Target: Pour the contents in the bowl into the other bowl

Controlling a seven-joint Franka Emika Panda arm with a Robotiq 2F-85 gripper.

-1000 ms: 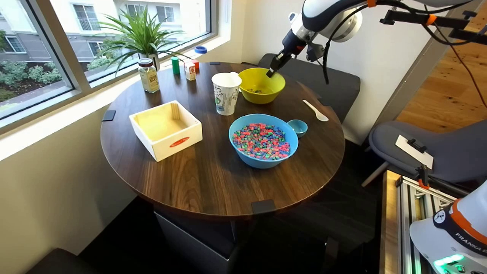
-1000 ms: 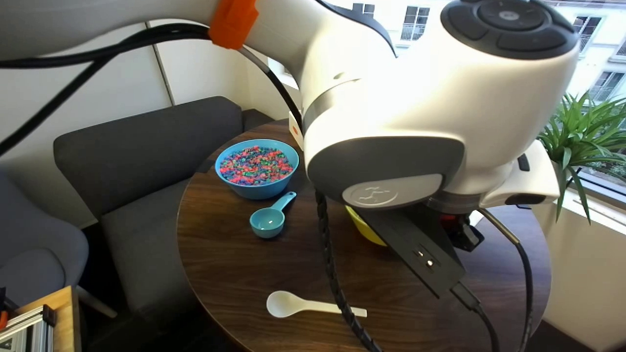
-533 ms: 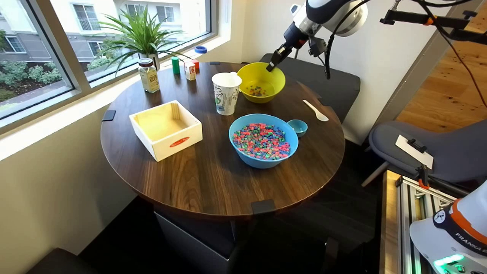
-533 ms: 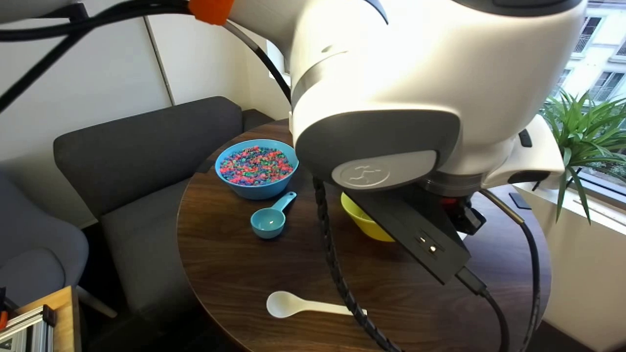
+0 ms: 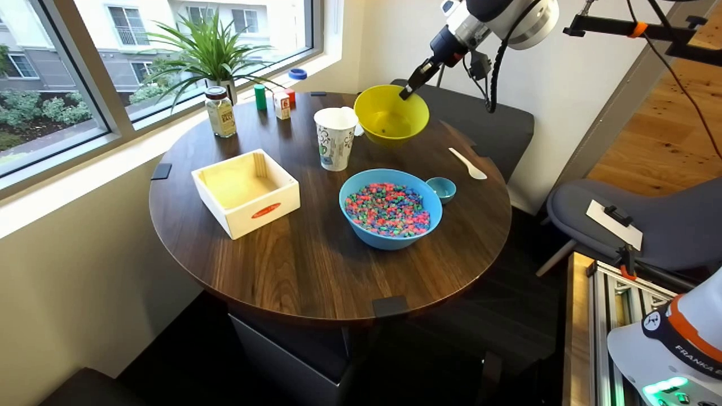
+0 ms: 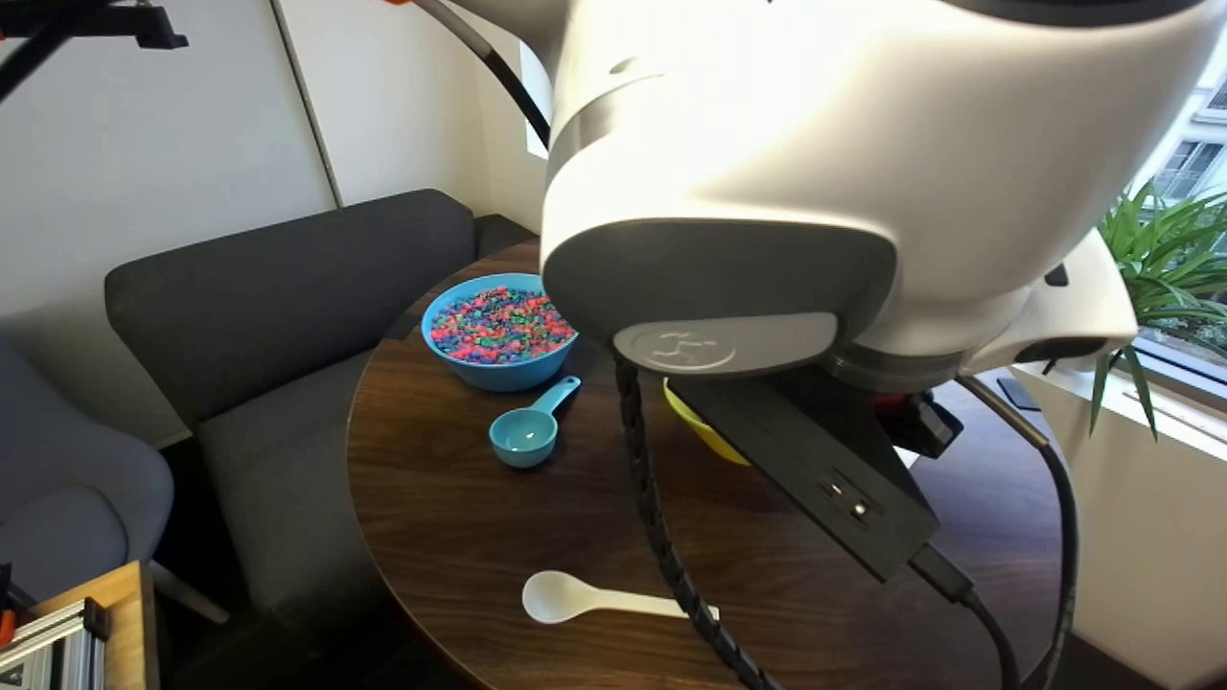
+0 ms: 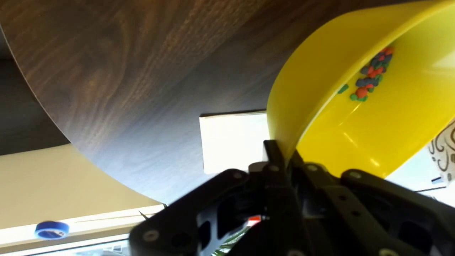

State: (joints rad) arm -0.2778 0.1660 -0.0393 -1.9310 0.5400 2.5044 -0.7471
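In the wrist view we see the gripper [image 7: 284,156] pinching the rim of the yellow bowl [image 7: 316,57], with one tip on the outer face of its wall and one on the inner. The bowl is tilted, and a small cluster of red, green and dark blue bits [image 7: 371,74] lies inside it, gathered away from the grip. We take the bowl to be off the table [image 5: 299,270], though its underside is blurred in an exterior view and we cannot be certain. The arm [image 6: 815,144] covers most of this bowl in an exterior view. A white rectangular item [image 7: 233,142] lies on the table, partly hidden by the bowl's wall. Near the bowl stands an upright patterned paper cup [image 5: 333,146]. The blue bowl [image 5: 389,242], in both exterior views, sits upright on the table, well apart from the yellow one, and holds a broad layer of pink, blue and green bits [image 5: 389,210]. Just beside it lies a small blue measuring cup [image 6: 524,431], and we find a white spoon [image 6: 613,599] farther along the wood. Across the tabletop we have an open wooden box [image 5: 265,211], a lidded jar [image 5: 221,115] and, past its edge, a leafy plant [image 5: 208,53].
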